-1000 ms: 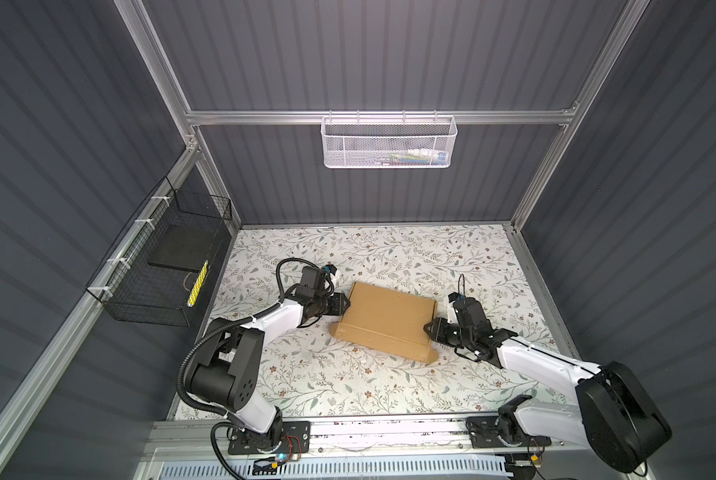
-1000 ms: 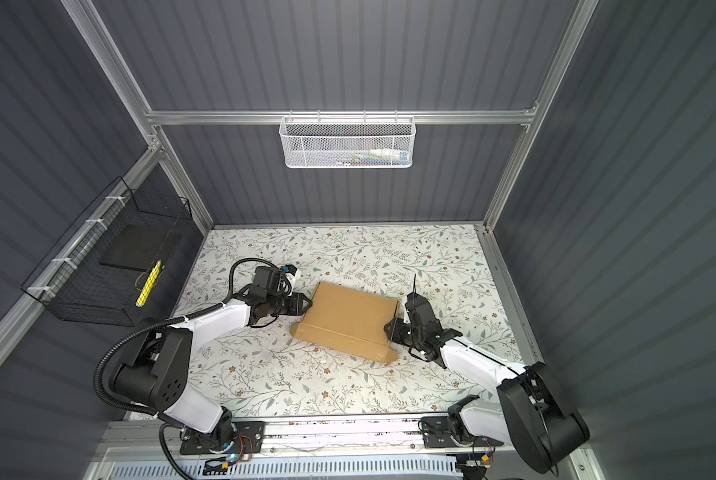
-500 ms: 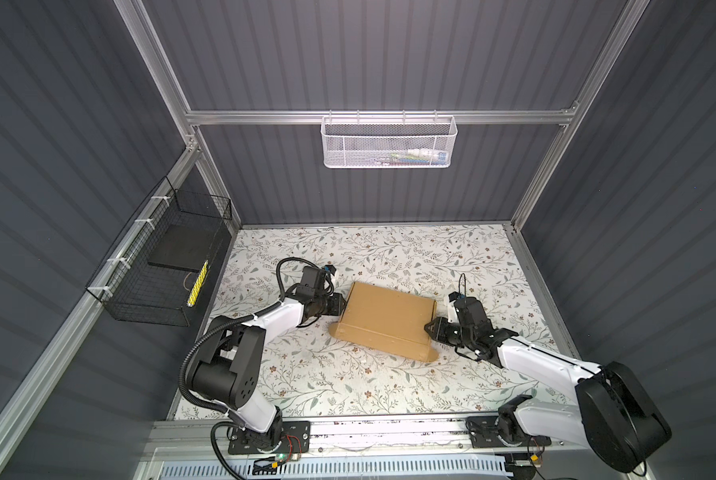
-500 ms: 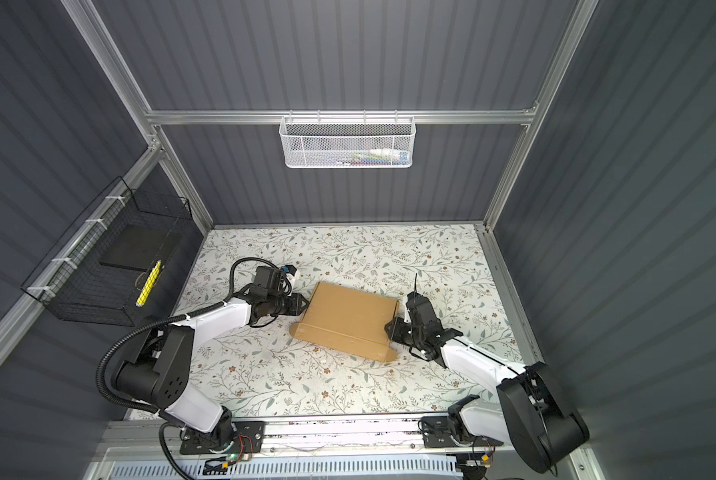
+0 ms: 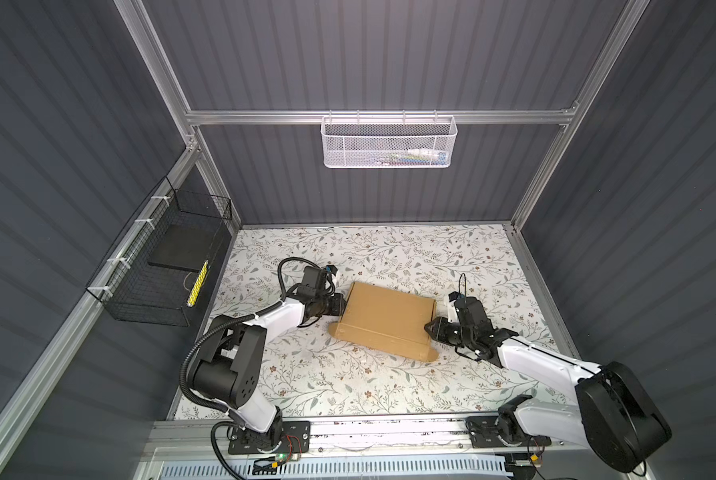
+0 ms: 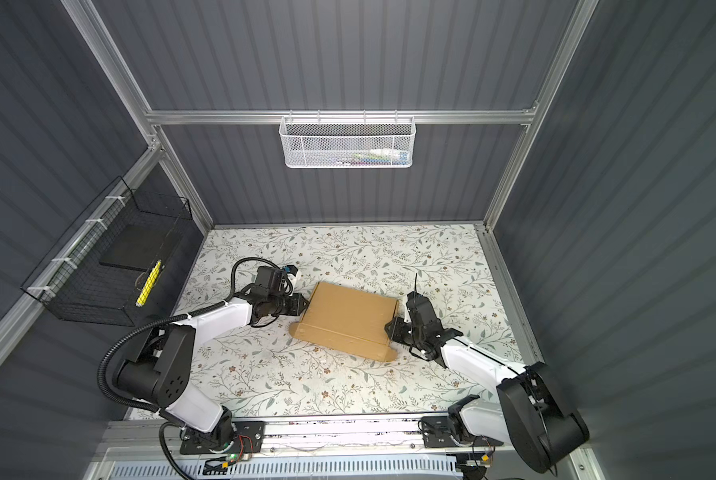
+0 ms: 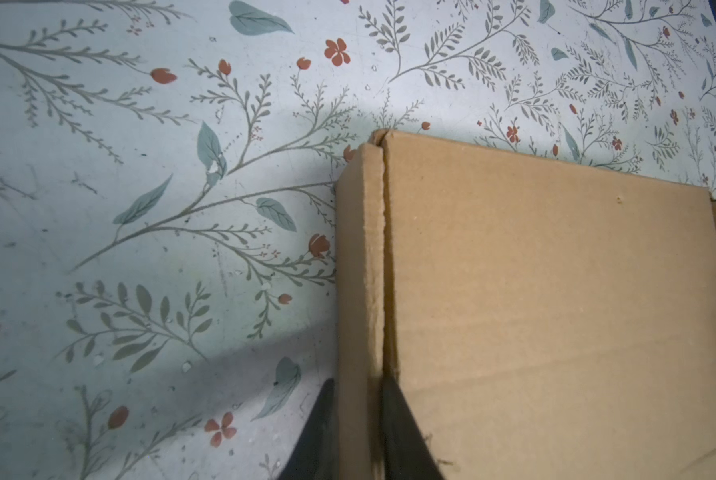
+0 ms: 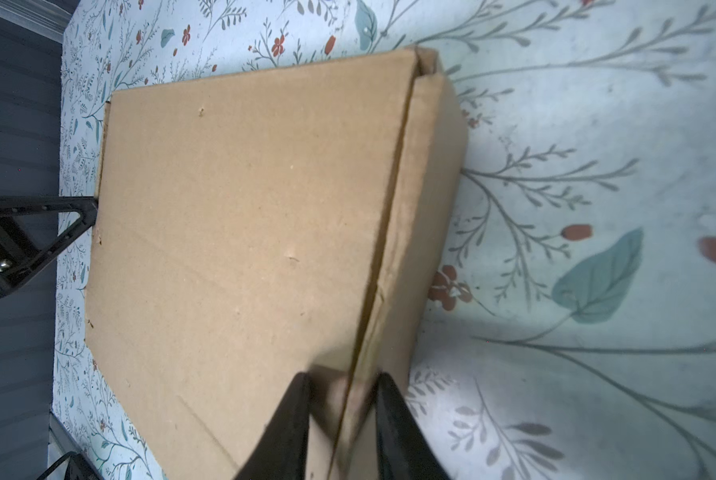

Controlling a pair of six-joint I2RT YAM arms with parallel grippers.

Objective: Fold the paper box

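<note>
Where it lies closed and shallow mid-counter point(image 5: 348, 386), the smooth brown corrugated box point(image 5: 389, 316) shows two rounded tabs along its near edge. One creased side wall sits pinched between the narrow black left fingers point(image 7: 321, 432), the opposite wall between the right fingers point(image 8: 293, 428).

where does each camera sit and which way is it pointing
Top views: high at the front, looking down on the floral table; left gripper, right gripper and paper box show.
Left wrist: rides behind the left gripper, looking along its fingers, which pinch a box side wall.
Right wrist: rides behind the right gripper, looking along it at the opposite wall.
Shared: all see the box.
</note>
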